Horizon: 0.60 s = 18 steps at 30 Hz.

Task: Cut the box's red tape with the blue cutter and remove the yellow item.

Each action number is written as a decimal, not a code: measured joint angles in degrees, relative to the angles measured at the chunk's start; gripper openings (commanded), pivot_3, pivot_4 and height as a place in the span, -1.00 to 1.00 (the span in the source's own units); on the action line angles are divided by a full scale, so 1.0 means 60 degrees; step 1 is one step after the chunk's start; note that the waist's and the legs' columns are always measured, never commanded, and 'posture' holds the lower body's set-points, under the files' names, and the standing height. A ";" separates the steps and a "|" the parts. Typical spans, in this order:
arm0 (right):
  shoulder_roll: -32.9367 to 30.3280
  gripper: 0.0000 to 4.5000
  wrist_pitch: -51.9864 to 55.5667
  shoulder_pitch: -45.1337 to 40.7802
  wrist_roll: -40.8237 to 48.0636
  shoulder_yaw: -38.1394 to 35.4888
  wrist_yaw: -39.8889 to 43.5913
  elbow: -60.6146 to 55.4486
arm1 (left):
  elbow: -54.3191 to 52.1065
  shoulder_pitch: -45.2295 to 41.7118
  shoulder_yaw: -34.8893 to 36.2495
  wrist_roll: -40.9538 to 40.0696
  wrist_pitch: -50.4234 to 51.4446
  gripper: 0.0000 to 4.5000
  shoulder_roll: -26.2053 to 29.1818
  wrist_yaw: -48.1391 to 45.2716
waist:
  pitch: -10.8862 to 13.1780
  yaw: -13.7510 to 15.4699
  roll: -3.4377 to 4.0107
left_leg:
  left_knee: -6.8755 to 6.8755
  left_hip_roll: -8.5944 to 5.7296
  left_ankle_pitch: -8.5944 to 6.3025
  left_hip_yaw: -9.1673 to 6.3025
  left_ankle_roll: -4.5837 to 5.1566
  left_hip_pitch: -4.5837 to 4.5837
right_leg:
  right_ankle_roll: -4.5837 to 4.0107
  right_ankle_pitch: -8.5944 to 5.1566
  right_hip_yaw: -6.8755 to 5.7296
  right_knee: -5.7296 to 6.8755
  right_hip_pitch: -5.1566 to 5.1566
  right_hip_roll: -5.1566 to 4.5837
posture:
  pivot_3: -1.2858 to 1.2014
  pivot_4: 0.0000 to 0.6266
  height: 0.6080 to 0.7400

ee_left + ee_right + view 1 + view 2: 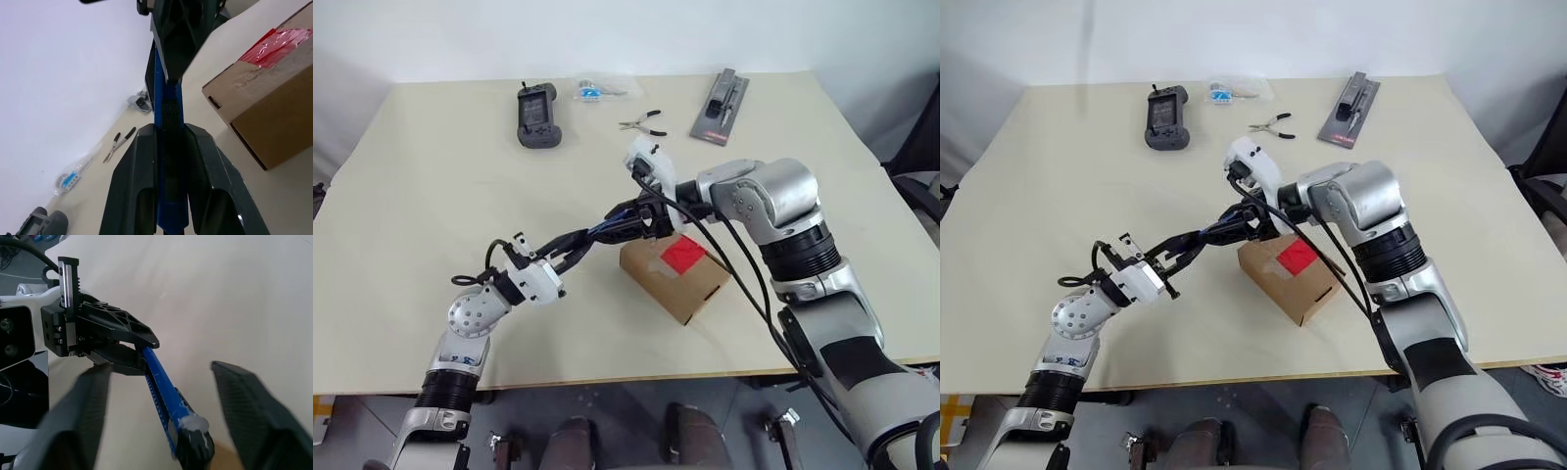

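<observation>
The blue cutter (610, 233) is held off the table, slanting up from my left gripper (584, 248), which is shut on its lower end. In the left wrist view the cutter (168, 142) runs between that gripper's two black fingers (132, 186). My right gripper (159, 369) straddles the cutter's far end, its fingers apart on either side and clear of it. Just right of both grippers, the brown box (677, 284) stands on the table, closed, with the red tape (683, 257) across its top. The yellow item is hidden.
Along the table's far side lie a black handheld device (536, 115), a clear bag with a blue piece (592, 91), black-handled pliers (644, 122) and a grey packaged tool (720, 106). The table's front edge (607, 377) runs just below the box.
</observation>
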 measured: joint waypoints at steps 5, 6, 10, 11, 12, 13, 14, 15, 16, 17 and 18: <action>0.0007 -0.85 -0.0116 0.0000 0.0020 0.0027 0.0153 0.0060 | -0.0025 0.0098 -0.0057 -0.0026 0.0097 -0.81 0.0015 0.0014 | 0.0000 0.0001 0.0000 | 0.0000 0.0000 0.0000 0.0000 0.0000 0.0000 | 0.0000 0.0000 0.0000 0.0000 0.0000 0.0000 | 0.03 -0.52 1.00; 0.0014 -0.93 -0.0116 0.0000 0.0048 0.0028 0.0186 0.0055 | -0.0025 0.0098 -0.0051 -0.0027 0.0109 -0.81 0.0025 0.0022 | 0.0000 0.0001 0.0000 | 0.0000 0.0000 0.0000 0.0000 0.0000 0.0000 | 0.0000 0.0000 0.0000 0.0001 0.0000 0.0000 | 0.03 -0.52 1.00; -0.0074 -0.93 -0.0132 0.0000 0.0030 0.0137 0.0301 -0.0019 | -0.0037 0.0107 -0.0104 -0.0027 0.0129 -0.81 0.0027 0.0022 | 0.0000 0.0002 0.0000 | 0.0000 0.0000 0.0000 0.0000 0.0000 0.0000 | 0.0000 0.0000 0.0000 0.0000 0.0000 0.0000 | 0.03 -0.52 1.00; -0.0120 -0.93 -0.0132 0.0001 0.0014 0.0175 0.0341 -0.0080 | -0.0056 0.0111 -0.0135 -0.0028 0.0142 -0.81 0.0025 0.0036 | 0.0000 0.0002 0.0000 | 0.0000 0.0000 0.0000 0.0000 0.0000 0.0000 | 0.0000 0.0000 0.0000 0.0000 0.0000 0.0000 | 0.03 -0.52 1.00; -0.0167 -0.93 -0.0134 0.0001 0.0002 0.0216 0.0367 -0.0153 | -0.0093 0.0114 -0.0155 -0.0028 0.0184 -0.81 0.0025 0.0041 | 0.0000 0.0002 0.0000 | 0.0000 0.0000 0.0000 0.0000 0.0000 0.0000 | 0.0000 0.0000 0.0001 0.0000 0.0000 0.0000 | 0.03 -0.52 1.00; -0.0209 -0.93 -0.0135 0.0004 0.0000 0.0247 0.0380 -0.0226 | -0.0141 0.0125 -0.0169 -0.0037 0.0236 -0.81 0.0025 0.0042 | 0.0000 0.0003 0.0000 | 0.0001 0.0000 0.0000 0.0000 0.0000 0.0000 | 0.0000 0.0000 0.0000 0.0000 0.0000 0.0000 | 0.03 -0.52 1.00; -0.0271 -0.93 -0.0135 0.0024 -0.0001 0.0275 0.0393 -0.0333 | -0.0223 0.0137 -0.0204 -0.0057 0.0363 -0.81 0.0026 0.0029 | 0.0000 0.0004 0.0000 | 0.0001 0.0000 0.0000 0.0000 0.0000 0.0000 | 0.0000 0.0000 0.0001 0.0000 0.0000 0.0000 | 0.03 -0.52 1.00; -0.0324 -0.93 -0.0136 0.0049 0.0001 0.0284 0.0410 -0.0395 | -0.0306 0.0145 -0.0238 -0.0076 0.0478 -0.66 0.0026 0.0001 | 0.0000 0.0007 0.0000 | 0.0002 0.0000 0.0000 -0.0001 0.0000 0.0000 | 0.0000 0.0000 0.0000 0.0000 0.0000 0.0000 | 0.03 -0.52 1.00; -0.0360 -0.93 -0.0140 0.0077 0.0001 0.0288 0.0416 -0.0451 | -0.0373 0.0151 -0.0266 -0.0110 0.0624 -0.48 0.0027 -0.0019 | 0.0000 0.0008 0.0000 | 0.0002 0.0000 0.0000 0.0000 0.0000 0.0000 | 0.0000 0.0000 0.0001 0.0000 0.0000 0.0000 | 0.03 -0.52 1.00; -0.0388 -0.93 -0.0167 0.0144 -0.0001 0.0293 0.0412 -0.0594 | -0.0429 0.0147 -0.0284 -0.0156 0.0984 -0.38 0.0027 -0.0026 | 0.0000 0.0008 0.0000 | 0.0003 0.0000 0.0000 0.0000 0.0000 0.0000 | 0.0000 0.0000 0.0002 0.0001 0.0000 0.0000 | 0.03 -0.52 1.00; -0.0418 -0.93 -0.0181 0.0199 0.0003 0.0294 0.0416 -0.0720 | -0.0400 0.0157 -0.0249 -0.0224 0.1337 -0.25 0.0060 -0.0026 | 0.0000 0.0008 0.0000 | 0.0003 0.0000 0.0000 -0.0001 0.0000 0.0000 | 0.0000 0.0000 0.0001 0.0004 0.0000 0.0000 | 0.03 -0.52 1.00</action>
